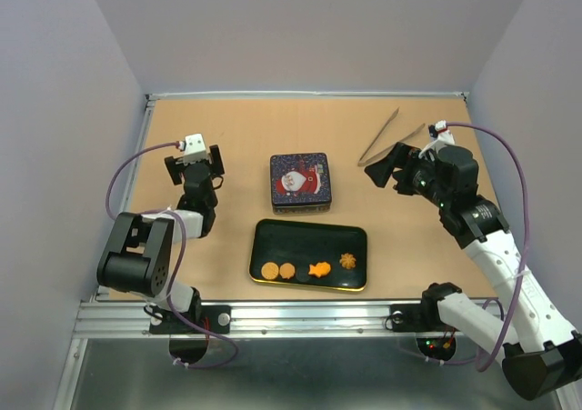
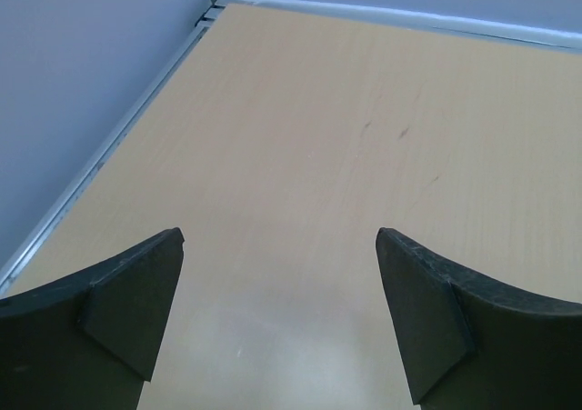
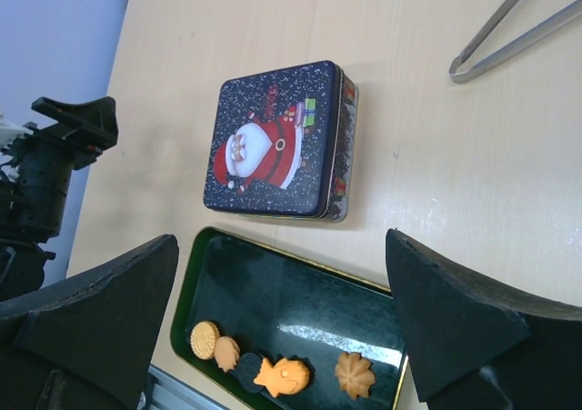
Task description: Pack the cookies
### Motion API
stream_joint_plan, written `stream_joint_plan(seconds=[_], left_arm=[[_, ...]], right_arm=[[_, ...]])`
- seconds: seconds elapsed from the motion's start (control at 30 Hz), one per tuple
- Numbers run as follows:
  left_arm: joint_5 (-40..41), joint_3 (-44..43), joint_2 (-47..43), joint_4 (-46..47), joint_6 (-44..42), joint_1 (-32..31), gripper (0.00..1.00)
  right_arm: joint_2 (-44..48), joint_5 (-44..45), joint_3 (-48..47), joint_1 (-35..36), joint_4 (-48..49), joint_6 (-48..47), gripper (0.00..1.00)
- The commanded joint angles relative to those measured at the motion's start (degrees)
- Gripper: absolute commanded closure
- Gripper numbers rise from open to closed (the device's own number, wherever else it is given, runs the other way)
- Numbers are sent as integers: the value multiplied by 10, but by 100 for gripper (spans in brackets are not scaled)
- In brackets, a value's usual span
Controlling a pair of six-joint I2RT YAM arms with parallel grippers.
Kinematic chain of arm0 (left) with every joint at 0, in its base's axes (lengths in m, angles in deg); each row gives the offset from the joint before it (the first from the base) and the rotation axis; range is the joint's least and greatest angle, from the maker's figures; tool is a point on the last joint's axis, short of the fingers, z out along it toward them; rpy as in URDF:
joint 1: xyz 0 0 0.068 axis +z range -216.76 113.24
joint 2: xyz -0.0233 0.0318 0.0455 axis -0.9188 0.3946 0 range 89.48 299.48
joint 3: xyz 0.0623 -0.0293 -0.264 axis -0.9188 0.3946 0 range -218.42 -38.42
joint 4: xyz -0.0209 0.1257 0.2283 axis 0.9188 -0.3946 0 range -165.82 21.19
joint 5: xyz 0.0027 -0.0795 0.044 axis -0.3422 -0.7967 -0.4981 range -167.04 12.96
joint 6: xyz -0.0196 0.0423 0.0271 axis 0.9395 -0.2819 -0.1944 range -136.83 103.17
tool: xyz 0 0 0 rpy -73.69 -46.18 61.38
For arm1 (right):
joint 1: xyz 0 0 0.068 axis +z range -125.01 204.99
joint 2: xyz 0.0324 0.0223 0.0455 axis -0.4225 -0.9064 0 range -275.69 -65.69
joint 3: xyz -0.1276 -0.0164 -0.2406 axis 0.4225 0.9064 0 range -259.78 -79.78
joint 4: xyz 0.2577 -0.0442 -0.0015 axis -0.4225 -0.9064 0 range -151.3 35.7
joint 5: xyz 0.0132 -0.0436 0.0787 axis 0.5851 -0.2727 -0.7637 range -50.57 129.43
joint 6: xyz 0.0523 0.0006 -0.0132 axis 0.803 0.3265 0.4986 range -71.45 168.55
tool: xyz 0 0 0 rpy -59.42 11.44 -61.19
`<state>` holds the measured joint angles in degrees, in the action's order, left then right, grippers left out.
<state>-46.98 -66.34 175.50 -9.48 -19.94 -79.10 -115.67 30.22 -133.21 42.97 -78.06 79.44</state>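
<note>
Several cookies lie in a row along the near side of a black tray [image 1: 309, 243]: two tan rounds [image 1: 269, 271], a dark round [image 1: 303, 273], an orange fish [image 1: 318, 269] and a brown swirl [image 1: 347, 261]. The right wrist view shows the same tray [image 3: 291, 292], with the fish [image 3: 282, 375] and the swirl [image 3: 354, 375]. A closed tin with a Santa lid [image 1: 300, 181] sits just behind the tray. My right gripper [image 1: 386, 165] hangs open to the right of the tin. Far left of the tin, my left gripper [image 1: 194, 159] is open over bare table [image 2: 300, 155].
Metal tongs [image 1: 386, 137] lie on the table at the back right, behind the right gripper, and show as tongs [image 3: 509, 28] in the right wrist view. Grey walls close in the wooden table on three sides. A metal rail runs along the near edge.
</note>
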Motion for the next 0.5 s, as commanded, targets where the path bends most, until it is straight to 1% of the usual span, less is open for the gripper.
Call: stream_joint_plan(seconds=[0.0, 0.07, 0.2, 0.27, 0.3, 0.33, 0.37, 0.47], left_arm=[[-61, 0, -4, 60, -3, 53, 1], [-100, 9, -15, 66, -1, 63, 1], [-120, 55, -33, 135, -4, 67, 1], [-139, 88, -42, 183, 1, 79, 1], [-163, 108, -43, 212, 3, 81, 1], [-160, 138, -29, 285, -1, 77, 2], [-140, 135, -26, 272, 1, 77, 1], [-141, 137, -30, 278, 0, 76, 1]], right_arm=[[-6, 9, 13, 0, 15, -1, 0], [-13, 6, 15, 0, 16, -1, 0], [-18, 9, 31, 0, 35, 0, 0], [-21, 6, 47, 0, 50, -3, 0], [-24, 3, 52, 0, 65, -10, 0], [-27, -11, 61, 0, 77, -19, 0], [-29, -17, 64, 0, 99, -41, 0], [-41, -13, 69, 0, 130, -67, 0]])
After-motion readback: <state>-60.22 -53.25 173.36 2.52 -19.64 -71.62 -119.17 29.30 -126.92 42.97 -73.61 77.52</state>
